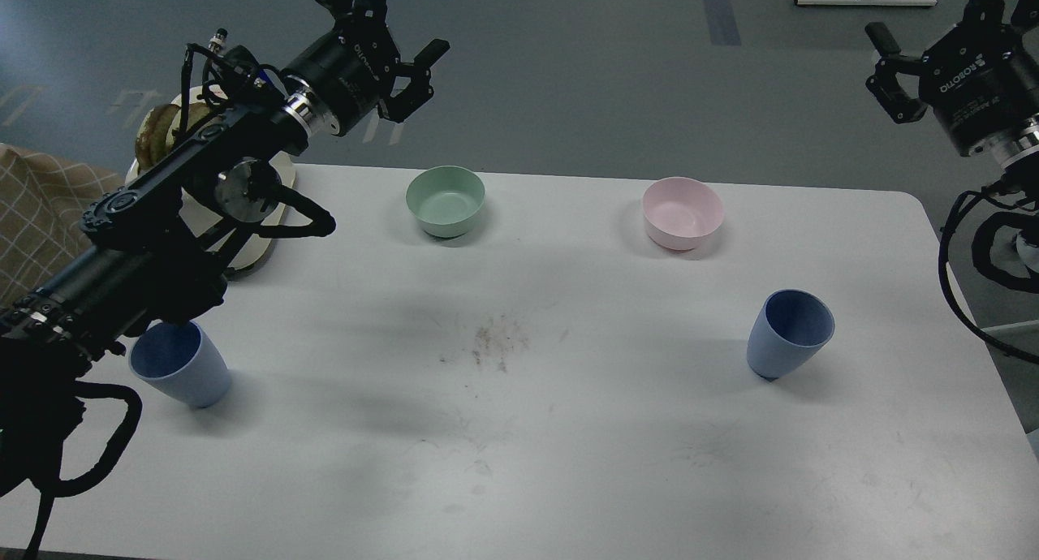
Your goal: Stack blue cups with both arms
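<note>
Two blue cups stand upright and well apart on the desk [568,463]: the left cup [183,369] lies far below and behind the left tool [418,77], partly hidden under that arm's forearm, and the right cup [789,333] lies below and to the inside of the right tool [889,73]. Neither cup is held, so the reaching step is judged to be in hand, with nothing stacked yet. Next, each tool would need to be lowered to its own cup. Both arms are held raised above the desk's far edge. The left tool is seen spread and empty; the right tool also appears parted and empty. A green bowl [445,199] and a pink bowl [682,211] sit between the tools.
</note>
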{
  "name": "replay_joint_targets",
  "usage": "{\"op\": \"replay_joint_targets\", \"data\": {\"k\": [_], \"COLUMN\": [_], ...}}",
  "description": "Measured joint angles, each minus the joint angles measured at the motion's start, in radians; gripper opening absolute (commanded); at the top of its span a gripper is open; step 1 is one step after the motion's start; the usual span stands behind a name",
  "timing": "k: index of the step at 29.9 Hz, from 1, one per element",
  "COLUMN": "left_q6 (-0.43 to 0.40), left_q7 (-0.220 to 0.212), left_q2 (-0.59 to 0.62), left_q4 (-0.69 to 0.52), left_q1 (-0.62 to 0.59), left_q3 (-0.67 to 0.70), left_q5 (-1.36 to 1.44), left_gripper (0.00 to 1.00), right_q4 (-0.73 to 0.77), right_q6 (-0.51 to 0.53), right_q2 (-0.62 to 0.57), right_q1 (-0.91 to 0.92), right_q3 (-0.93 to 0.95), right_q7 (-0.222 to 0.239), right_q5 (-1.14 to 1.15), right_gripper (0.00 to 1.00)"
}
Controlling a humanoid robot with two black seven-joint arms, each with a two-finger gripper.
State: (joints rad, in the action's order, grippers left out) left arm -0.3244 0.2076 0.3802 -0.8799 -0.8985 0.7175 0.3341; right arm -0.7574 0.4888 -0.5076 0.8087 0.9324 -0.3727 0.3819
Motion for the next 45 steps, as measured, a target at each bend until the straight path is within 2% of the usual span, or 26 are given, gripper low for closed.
{"op": "replay_joint_targets", "data": {"k": [10,14,17,26,45], "left_q6": [-0.018,-0.096,-0.121,-0.077,-0.076], "left_q7": [0.035,0.037,0.036,0.034,0.037], "left_q2": [0.008,0.016,0.013,0.004,0.000], "left_q4": [-0.020,-0.037,-0.040,-0.040,-0.041], "left_q1": [0.065,0.069,0.069,0.070,0.072], "left_q3": [-0.001,0.001,0.002,0.002,0.002], "left_q5": [0.017,0.016,0.016,0.017,0.021], "left_gripper": [0.98,0.98,0.98,0.98,0.98], "right_q4": [0.015,0.014,0.012,0.010,0.010], "right_q6": [0.000,0.000,0.000,0.000,0.000], "right_q2": [-0.005,-0.012,-0.013,-0.014,-0.014], "right_q1": [-0.020,-0.025,-0.027,-0.030,-0.045], "right_q3": [0.000,0.000,0.000,0.006,0.008], "right_q7": [-0.001,-0.002,-0.002,-0.002,0.012], "right_q5": [-0.002,-0.002,-0.002,-0.006,-0.034], "right_gripper": [1.00,1.00,1.00,1.00,1.00]}}
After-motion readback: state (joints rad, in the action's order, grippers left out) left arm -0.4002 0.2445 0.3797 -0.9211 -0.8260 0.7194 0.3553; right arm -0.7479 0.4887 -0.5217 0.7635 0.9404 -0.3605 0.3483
